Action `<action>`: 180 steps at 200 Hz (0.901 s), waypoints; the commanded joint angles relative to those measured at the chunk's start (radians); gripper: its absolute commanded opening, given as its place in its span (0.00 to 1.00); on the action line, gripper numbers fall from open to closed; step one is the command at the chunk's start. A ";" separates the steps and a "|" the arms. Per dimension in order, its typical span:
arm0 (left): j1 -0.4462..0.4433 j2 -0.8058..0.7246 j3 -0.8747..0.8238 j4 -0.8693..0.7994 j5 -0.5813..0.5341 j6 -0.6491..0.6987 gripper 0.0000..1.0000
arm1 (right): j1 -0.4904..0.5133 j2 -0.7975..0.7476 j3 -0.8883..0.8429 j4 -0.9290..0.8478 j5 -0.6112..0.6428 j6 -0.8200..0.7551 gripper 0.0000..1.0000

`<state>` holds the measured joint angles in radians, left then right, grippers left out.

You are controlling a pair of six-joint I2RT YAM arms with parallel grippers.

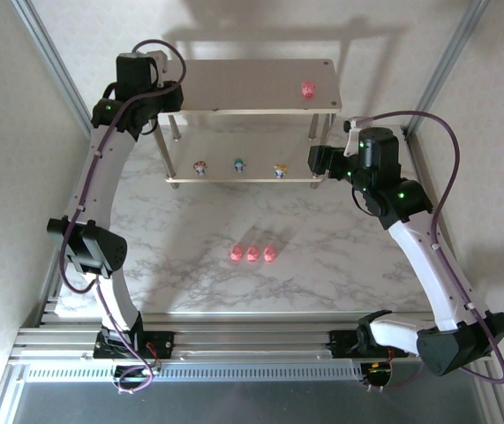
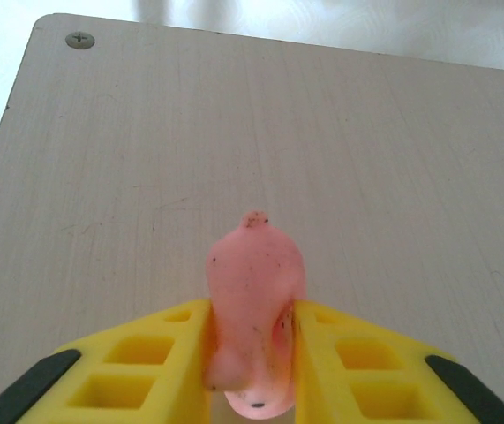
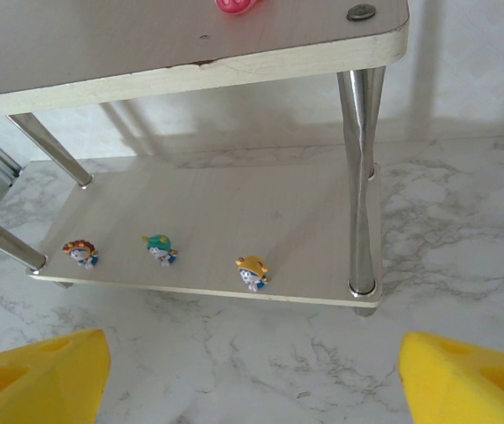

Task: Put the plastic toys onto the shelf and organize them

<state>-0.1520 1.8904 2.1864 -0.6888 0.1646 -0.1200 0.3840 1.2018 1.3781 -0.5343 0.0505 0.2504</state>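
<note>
The left gripper (image 2: 253, 311) pinched a pink pig (image 2: 256, 265) above the shelf (image 2: 146, 177) (the right gripper (image 3: 253, 353) gaped empty); a low, upright release looked wisest.

Robot lab cell — aluminium rails (image 1: 252, 340), white panels (image 1: 4, 132), marble-print tabletop (image 1: 190, 274).

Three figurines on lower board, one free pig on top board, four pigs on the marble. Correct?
Not quite: three pigs stand on the marble, not four; the top view shows it. Three figurines on the lower board and one free pig on the top board are right.
</note>
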 commanded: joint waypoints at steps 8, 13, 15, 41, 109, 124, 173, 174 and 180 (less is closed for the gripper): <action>0.012 0.027 0.021 -0.010 -0.001 -0.008 0.36 | 0.002 -0.008 0.019 0.030 -0.003 0.000 0.85; 0.011 0.026 0.021 -0.009 0.000 -0.007 0.36 | 0.002 -0.008 0.019 0.028 -0.002 0.000 0.85; 0.011 0.026 0.021 -0.009 -0.001 -0.008 0.37 | 0.002 -0.008 0.019 0.029 -0.002 0.001 0.85; 0.012 0.022 0.022 -0.003 0.004 -0.010 0.39 | 0.002 -0.011 0.019 0.031 -0.003 0.000 0.85; 0.012 -0.004 0.020 0.036 0.008 -0.023 0.52 | 0.002 -0.017 0.019 0.026 0.000 0.003 0.86; 0.012 -0.015 0.019 0.054 0.008 -0.024 0.56 | 0.002 -0.018 0.019 0.023 0.001 0.001 0.86; 0.023 -0.059 0.025 0.108 -0.014 -0.025 0.59 | 0.002 -0.022 0.027 0.002 0.000 -0.006 0.86; 0.023 -0.061 0.026 0.108 -0.017 -0.024 0.59 | 0.002 -0.022 0.027 0.001 0.000 -0.006 0.86; 0.025 -0.072 0.028 0.108 -0.026 -0.020 0.59 | 0.002 -0.025 0.029 -0.006 0.001 -0.009 0.86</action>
<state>-0.1436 1.8893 2.1864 -0.6258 0.1642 -0.1387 0.3840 1.2011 1.3781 -0.5354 0.0509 0.2504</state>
